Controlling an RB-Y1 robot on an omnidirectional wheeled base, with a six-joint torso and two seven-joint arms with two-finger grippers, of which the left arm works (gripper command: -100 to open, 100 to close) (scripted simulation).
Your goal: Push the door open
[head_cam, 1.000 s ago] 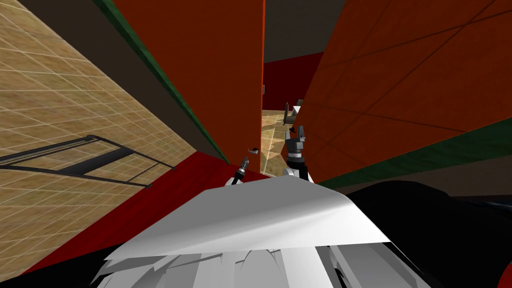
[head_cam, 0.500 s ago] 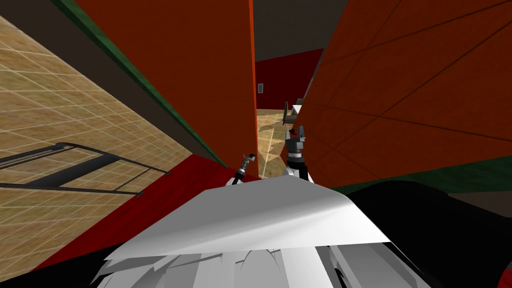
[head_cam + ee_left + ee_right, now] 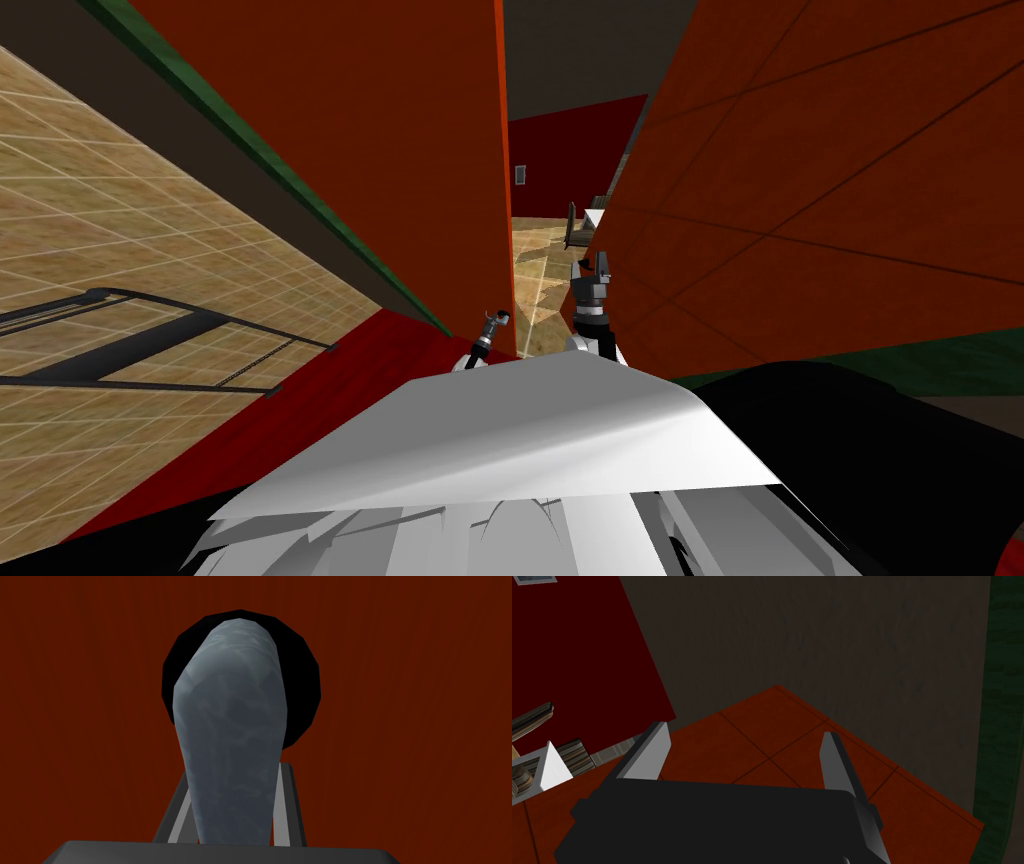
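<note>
One claw, the left claw [image 3: 235, 771], clamps the grey lever handle [image 3: 230, 716] on the red-brown door [image 3: 380, 150]; the right claw [image 3: 743, 733] holds its fingers apart.

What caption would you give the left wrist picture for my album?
Left pincer shut on the grey handle, its black round plate set in the red-brown door.

An orange panelled wall [image 3: 850, 150] stands right, a dark red wall [image 3: 570, 150] beyond, tan tiling [image 3: 120, 300] left.
</note>
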